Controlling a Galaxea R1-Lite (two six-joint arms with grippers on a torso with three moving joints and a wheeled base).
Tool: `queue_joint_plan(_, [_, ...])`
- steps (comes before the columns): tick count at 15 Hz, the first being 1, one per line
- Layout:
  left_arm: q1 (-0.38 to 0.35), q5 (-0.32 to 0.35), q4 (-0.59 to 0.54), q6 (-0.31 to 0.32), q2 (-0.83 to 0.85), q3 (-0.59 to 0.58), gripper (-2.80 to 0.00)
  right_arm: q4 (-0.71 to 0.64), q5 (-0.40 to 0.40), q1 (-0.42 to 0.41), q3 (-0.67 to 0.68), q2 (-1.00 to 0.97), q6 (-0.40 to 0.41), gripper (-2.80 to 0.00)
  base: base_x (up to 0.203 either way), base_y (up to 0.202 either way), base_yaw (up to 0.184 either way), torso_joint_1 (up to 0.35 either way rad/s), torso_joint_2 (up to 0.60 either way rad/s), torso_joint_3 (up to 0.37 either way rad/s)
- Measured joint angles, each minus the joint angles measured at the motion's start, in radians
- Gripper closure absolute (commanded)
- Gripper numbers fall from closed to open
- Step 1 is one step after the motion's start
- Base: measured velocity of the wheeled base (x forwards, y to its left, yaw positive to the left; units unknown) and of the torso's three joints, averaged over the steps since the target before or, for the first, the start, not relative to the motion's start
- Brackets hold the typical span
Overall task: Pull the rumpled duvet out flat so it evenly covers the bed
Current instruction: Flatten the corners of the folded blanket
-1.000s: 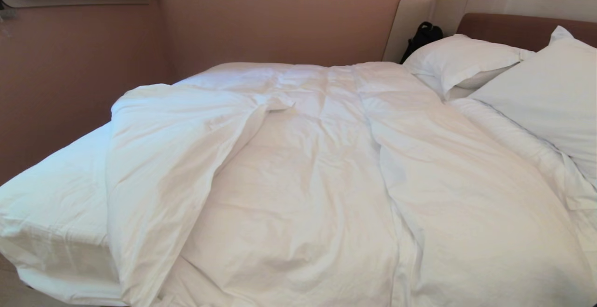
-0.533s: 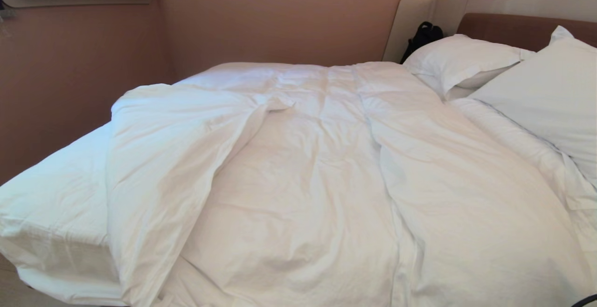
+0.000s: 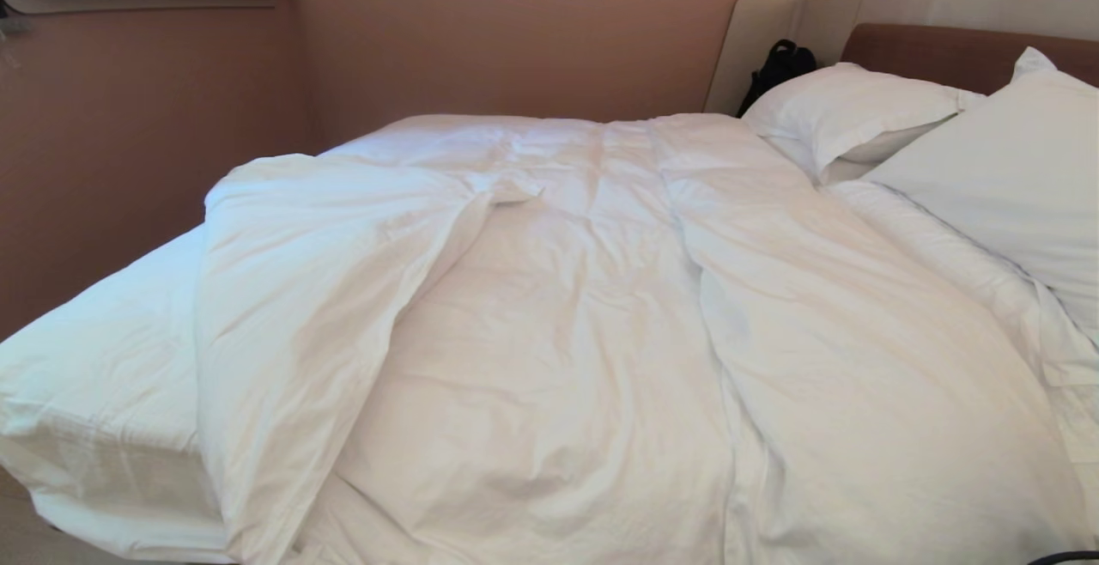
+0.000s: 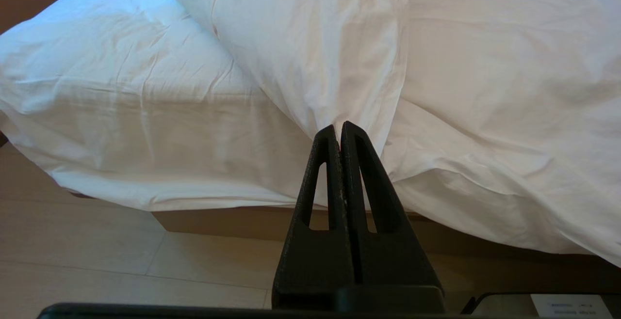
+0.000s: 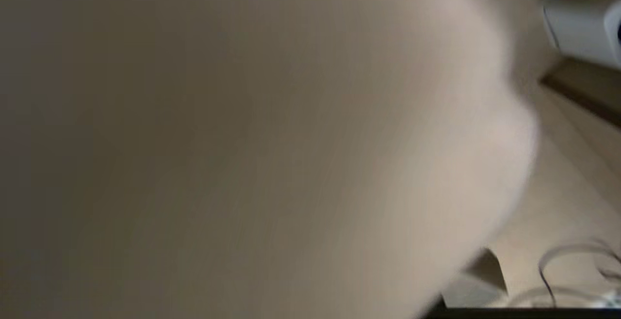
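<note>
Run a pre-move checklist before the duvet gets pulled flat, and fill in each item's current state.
1. Left end effector shut and holding nothing, poised short of the bed edge: ok.
2. Right end effector free to grasp: cannot tell; its wrist view is blurred and it does not appear in the head view.
3. Duvet lying flat: not ok; its left edge is folded back on itself in a thick roll.
4. Bed evenly covered: not ok; the sheet at the left corner is bare.
5. Pillows clear of the fold: ok, they sit at the headboard.
6. Black bag off the duvet: ok, behind the pillows.
</note>
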State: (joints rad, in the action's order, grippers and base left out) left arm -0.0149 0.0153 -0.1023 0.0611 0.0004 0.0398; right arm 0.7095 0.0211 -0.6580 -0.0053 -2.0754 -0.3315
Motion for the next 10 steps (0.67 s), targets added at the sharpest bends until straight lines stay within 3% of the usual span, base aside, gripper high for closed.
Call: queue_joint_plan(10, [0.000,0.000,0.000,0.000,0.000,0.000,0.00,0.393,0.016,-0.036,0.002,-0.184,0.033,0.00,0.000,0.000,0.000,0.000,0.00,0.000])
